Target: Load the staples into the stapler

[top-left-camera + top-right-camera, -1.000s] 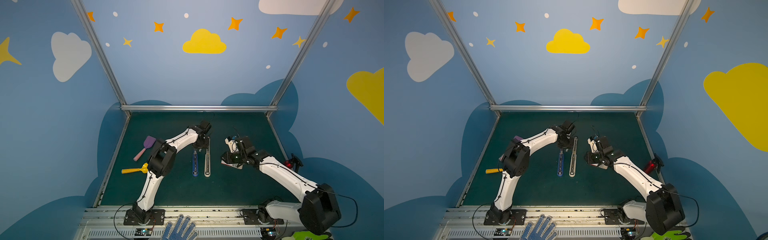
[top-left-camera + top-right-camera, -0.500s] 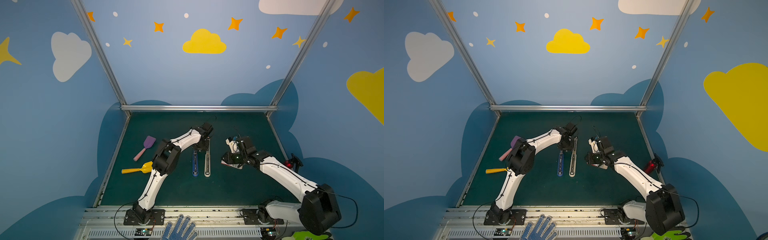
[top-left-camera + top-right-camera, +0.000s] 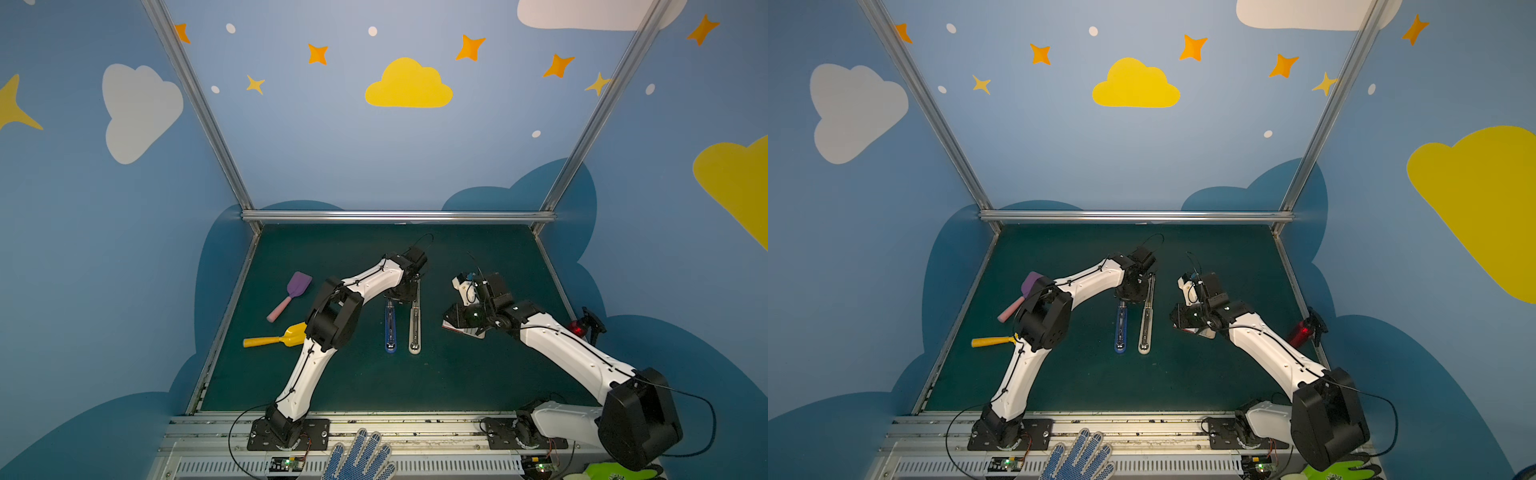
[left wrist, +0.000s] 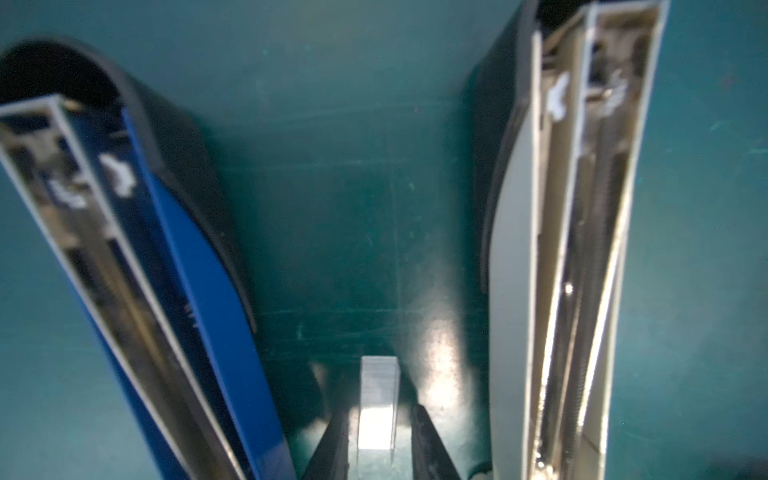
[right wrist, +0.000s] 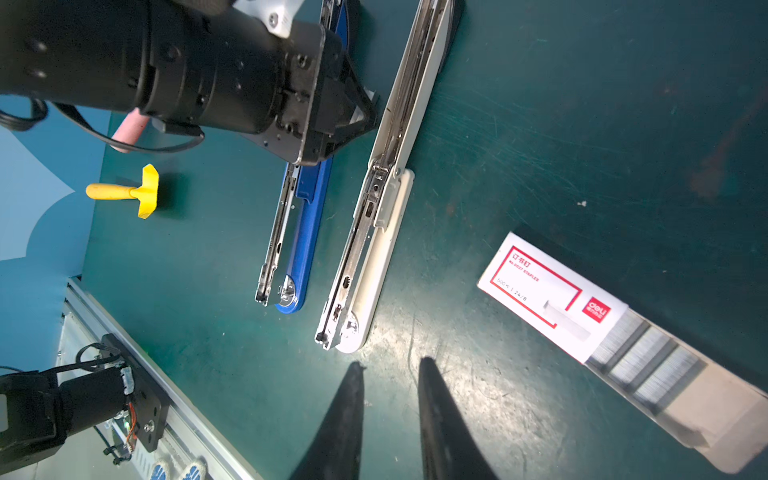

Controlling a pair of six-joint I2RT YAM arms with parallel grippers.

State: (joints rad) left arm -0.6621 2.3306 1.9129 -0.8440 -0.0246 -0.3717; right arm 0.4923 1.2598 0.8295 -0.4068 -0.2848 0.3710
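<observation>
Two staplers lie opened flat side by side, a blue stapler [image 3: 390, 328] [image 5: 305, 232] and a white stapler [image 3: 414, 328] [image 5: 376, 249]. My left gripper [image 3: 401, 297] [image 4: 379, 405] is low between their far halves. Its fingers stand narrowly open around a short silver strip of staples [image 4: 378, 386], with thin gaps on both sides. The staples' white box [image 5: 548, 291] [image 3: 461, 330] lies right of the staplers, its beige tray [image 5: 706, 411] slid out with silver strips showing. My right gripper [image 5: 388, 365] hovers beside the box, narrowly open with nothing between its fingers.
A purple spatula [image 3: 291, 299] and a yellow scoop [image 3: 276, 340] lie at the left of the green mat. A red object [image 3: 577, 328] sits by the right rail. A blue dotted glove [image 3: 359, 457] rests on the front rail.
My left arm has shifted, its elbow swinging right, and its jaws have narrowed around the staple strip between the staplers. The right arm has barely moved.
</observation>
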